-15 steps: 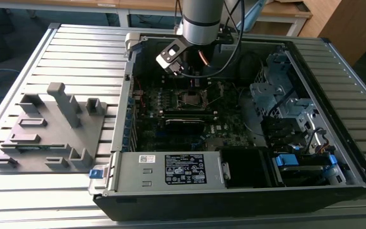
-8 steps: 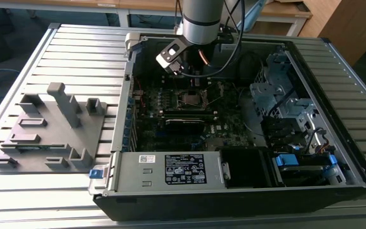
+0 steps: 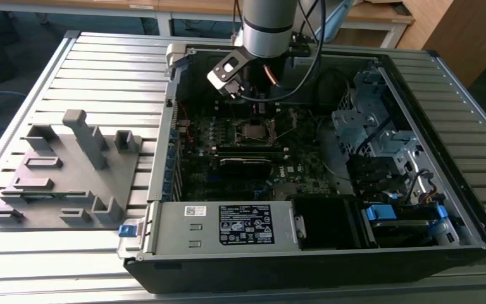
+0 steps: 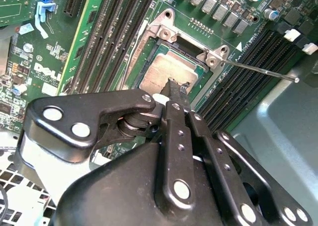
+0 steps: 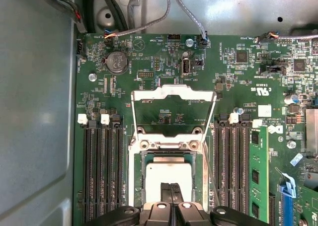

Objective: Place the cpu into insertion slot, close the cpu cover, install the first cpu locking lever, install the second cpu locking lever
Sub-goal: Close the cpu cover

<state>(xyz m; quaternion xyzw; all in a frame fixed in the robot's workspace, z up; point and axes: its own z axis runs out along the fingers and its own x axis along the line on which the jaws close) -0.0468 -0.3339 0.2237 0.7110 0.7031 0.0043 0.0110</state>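
Observation:
The cpu (image 5: 166, 179) lies flat in the insertion slot (image 5: 134, 181), its dull grey face (image 4: 161, 72) up. The cpu cover (image 5: 171, 92) stands flipped open beyond the slot, and green board shows through its cut-out. A thin locking lever (image 4: 258, 69) sticks out free from one corner of the socket. My gripper (image 5: 171, 193) is shut, its thin fingertips (image 4: 175, 89) together just over the cpu's near edge, with nothing seen between them. In the exterior view the gripper (image 3: 255, 106) hangs inside the open case above the socket (image 3: 253, 131).
Black memory slots (image 5: 102, 171) flank the socket, with a green memory stick (image 5: 258, 176) on one side. A grey power supply box (image 3: 218, 225) fills the case's near end. Drive cages (image 3: 369, 126) and cables are at the exterior view's right, a grey fixture plate (image 3: 66, 171) at its left.

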